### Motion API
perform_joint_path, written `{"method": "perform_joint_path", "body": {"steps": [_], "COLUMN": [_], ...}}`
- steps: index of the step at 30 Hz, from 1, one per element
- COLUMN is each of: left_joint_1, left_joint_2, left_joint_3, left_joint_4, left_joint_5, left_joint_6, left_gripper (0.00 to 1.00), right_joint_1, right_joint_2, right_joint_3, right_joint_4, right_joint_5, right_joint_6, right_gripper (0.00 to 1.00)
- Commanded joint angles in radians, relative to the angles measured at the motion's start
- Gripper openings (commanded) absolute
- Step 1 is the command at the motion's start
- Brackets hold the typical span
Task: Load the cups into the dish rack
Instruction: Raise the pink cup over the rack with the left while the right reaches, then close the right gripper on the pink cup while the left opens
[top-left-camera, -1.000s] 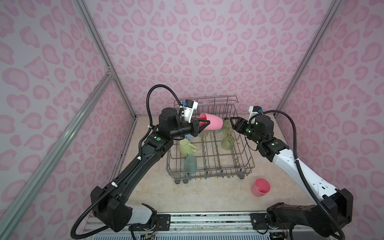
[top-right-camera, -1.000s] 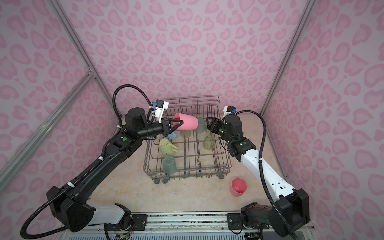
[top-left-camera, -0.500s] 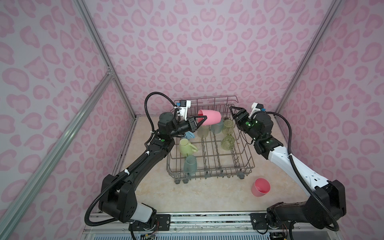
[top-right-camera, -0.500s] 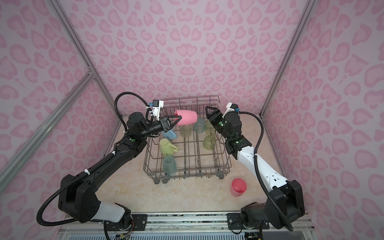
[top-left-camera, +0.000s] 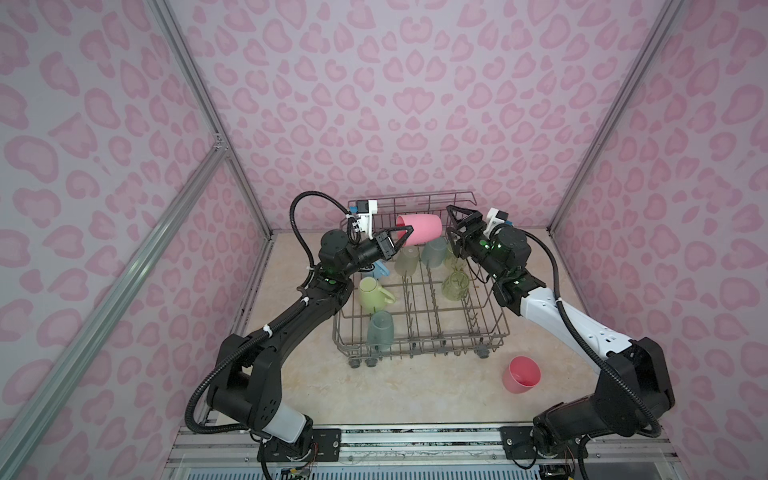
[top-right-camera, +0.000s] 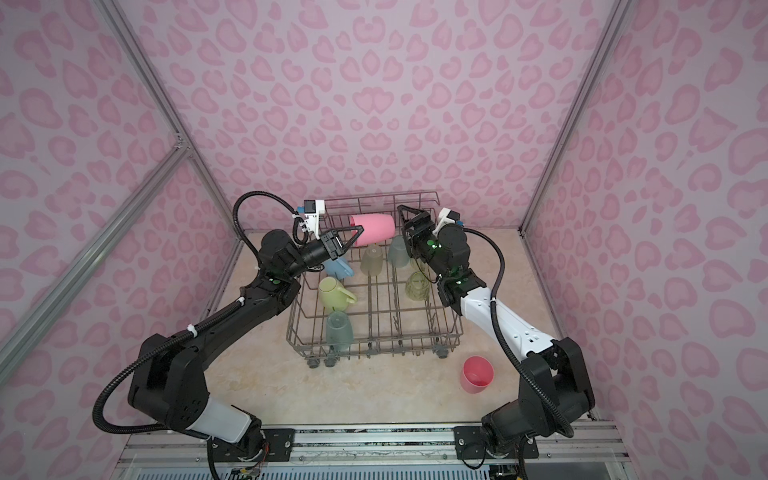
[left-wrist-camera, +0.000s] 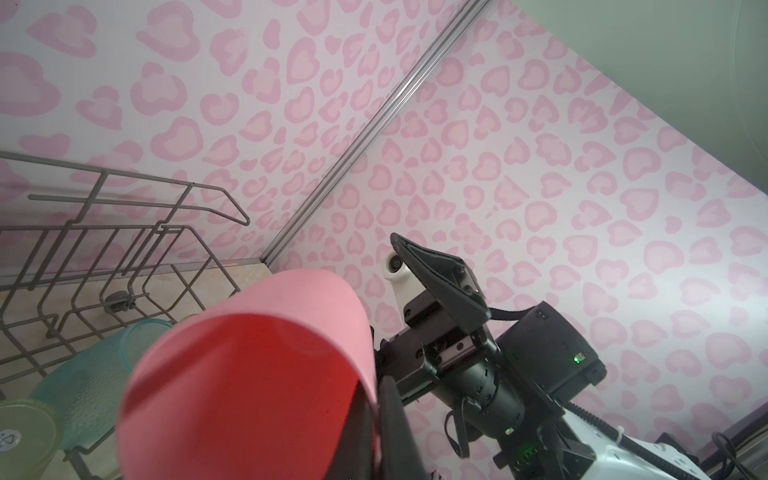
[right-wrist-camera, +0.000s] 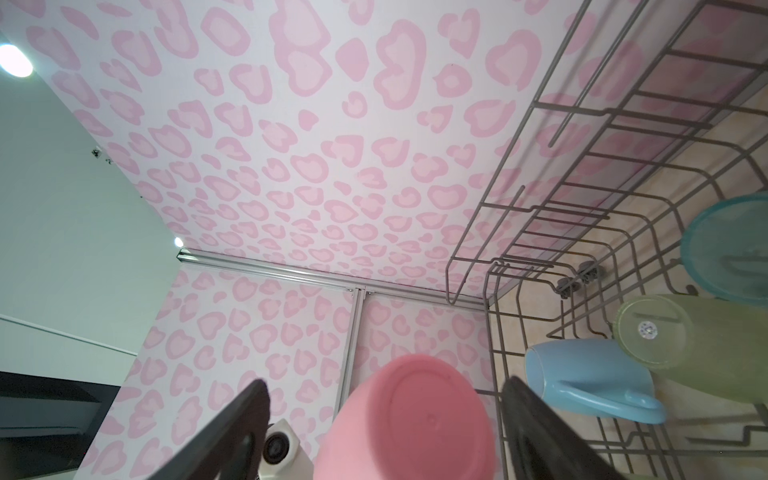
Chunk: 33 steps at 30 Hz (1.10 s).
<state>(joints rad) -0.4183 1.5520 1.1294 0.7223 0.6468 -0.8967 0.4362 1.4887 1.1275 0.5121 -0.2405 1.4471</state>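
Pink cup (top-left-camera: 419, 228) hangs on its side over the back of the dish rack (top-left-camera: 419, 345) in both top views. The left claw (top-left-camera: 402, 236) pinches its rim, and the right claw (top-left-camera: 460, 214) stands wide just beside its base. A second cup (top-left-camera: 521, 374) sits on the counter (top-left-camera: 415, 395), outside the rack.

Left wrist view: the cup's red inside fills the foreground, with one finger (left-wrist-camera: 395, 424) against the rim.

Right wrist view: the base sits between the spread fingers (right-wrist-camera: 232, 436), touching neither.
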Motion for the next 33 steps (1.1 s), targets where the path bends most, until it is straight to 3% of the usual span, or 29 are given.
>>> {"method": "perform_joint_path", "body": {"steps": [1, 18, 33], "left_joint_1": [0.001, -0.002, -0.02], "left_joint_2": [0.027, 0.035, 0.062], "left_joint_3": [0.002, 0.01, 0.021], "left_joint_4": [0.118, 0.18, 0.203], "left_joint_5": [-0.004, 0.001, 0.002], "left_joint_6": [-0.042, -0.086, -0.099], "left_gripper": [0.03, 0.03, 0.03], "right_joint_1": [0.01, 0.036, 0.058], "right_joint_2": [0.017, 0.057, 0.102], "right_joint_3": [0.01, 0.035, 0.067], "right_joint_4": [0.05, -0.023, 0.029], "right_joint_5": [-0.005, 0.046, 0.014], "right_joint_6": [0.032, 0.003, 0.054], "right_gripper": [0.87, 0.87, 0.86]}}
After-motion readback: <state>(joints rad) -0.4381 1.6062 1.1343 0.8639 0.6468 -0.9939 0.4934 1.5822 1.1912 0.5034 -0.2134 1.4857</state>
